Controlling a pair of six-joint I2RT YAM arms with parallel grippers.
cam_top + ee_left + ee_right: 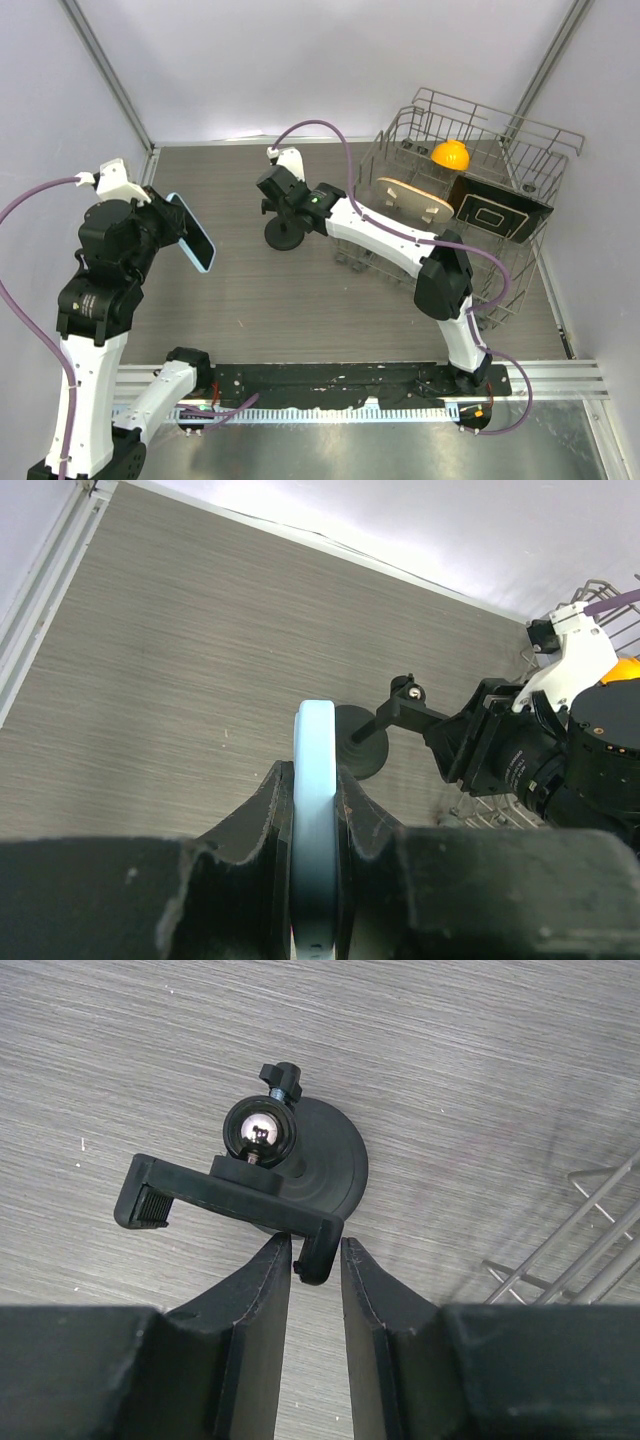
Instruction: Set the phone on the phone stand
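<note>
Blue-edged phone (193, 233) clenched edge-on in the left gripper (313, 780), held up over the left side of the table (300, 310). Phone stand (284, 236) sits to its right at mid-table, near but apart. Right gripper (315, 1250) is closing around one end hook of the clamp (228, 1198), apparently to steady it. Judgement: the phone must go rightward, its long axis lined up with the clamp's span.
</note>
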